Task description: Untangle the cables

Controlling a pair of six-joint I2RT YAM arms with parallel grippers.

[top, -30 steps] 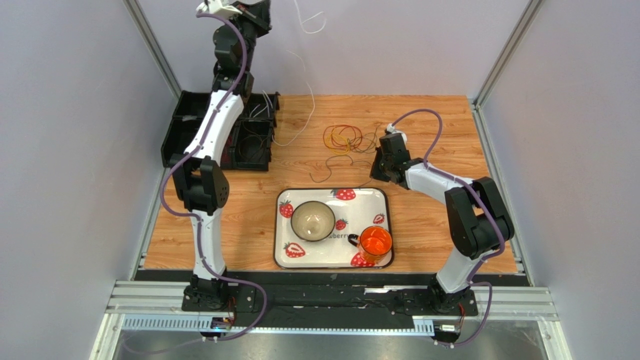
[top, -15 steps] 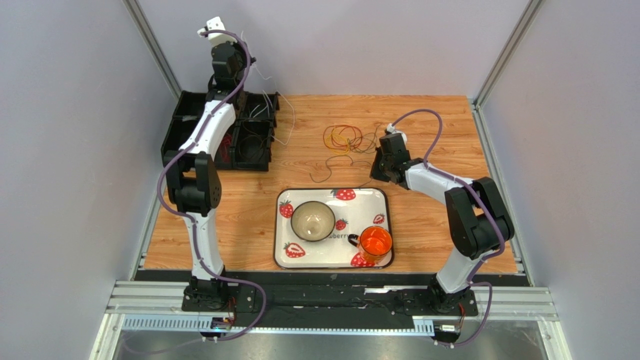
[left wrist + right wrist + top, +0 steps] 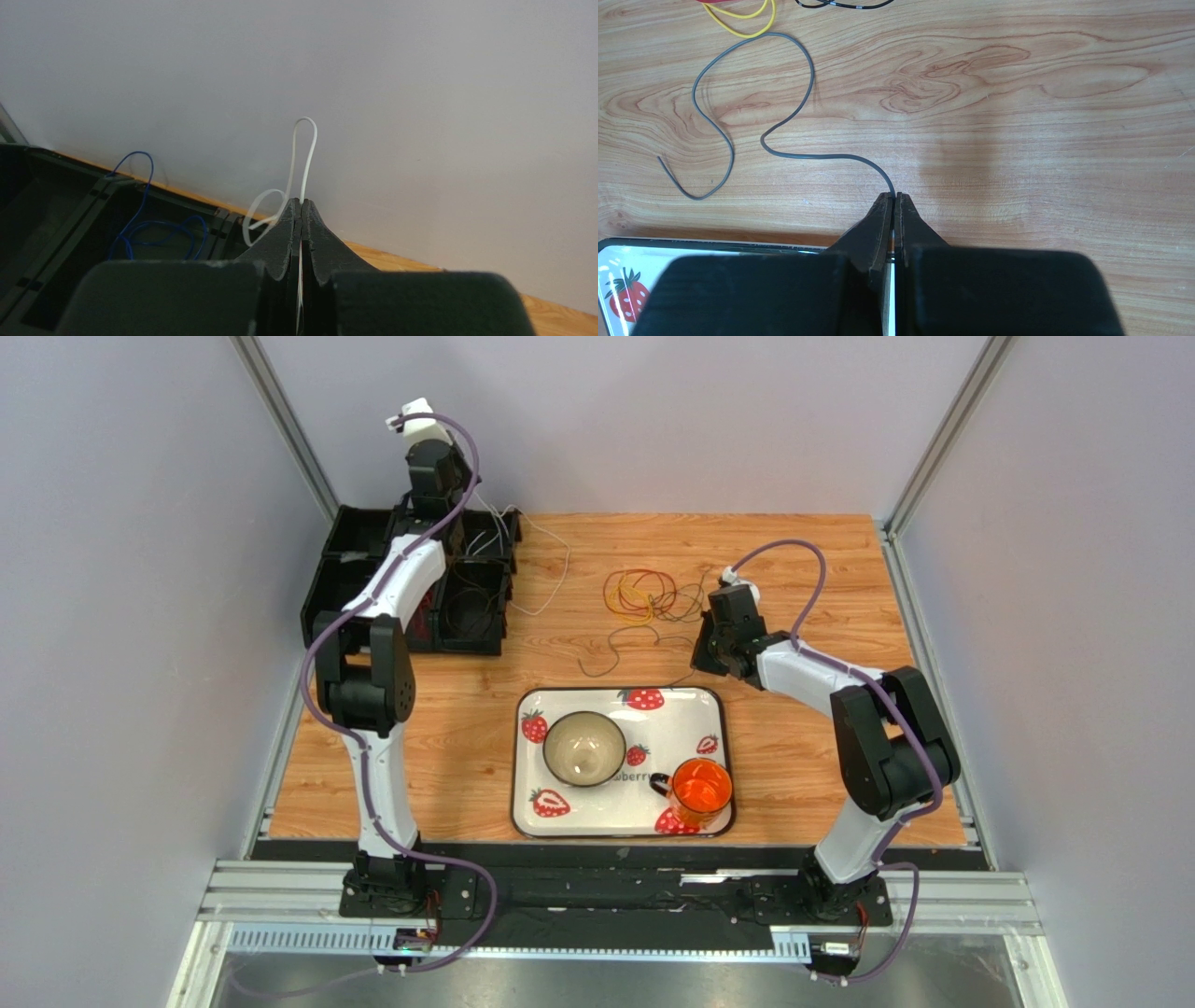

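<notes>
Our left gripper [image 3: 300,203] is pinching a white cable [image 3: 303,150] beside the black bin [image 3: 77,210], where a blue cable [image 3: 151,227] lies. Our right gripper [image 3: 893,197] is pinching the grey cable [image 3: 822,155] on the table [image 3: 1053,105], near the tray [image 3: 687,711] and the red-and-yellow tangle [image 3: 643,592].

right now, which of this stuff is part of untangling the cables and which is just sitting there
Part of the job: white cable in the shut left gripper; grey cable in the shut right gripper; red and yellow tangle; blue cable in the black bin.
Just lying about: strawberry tray; bowl; orange cup.
</notes>
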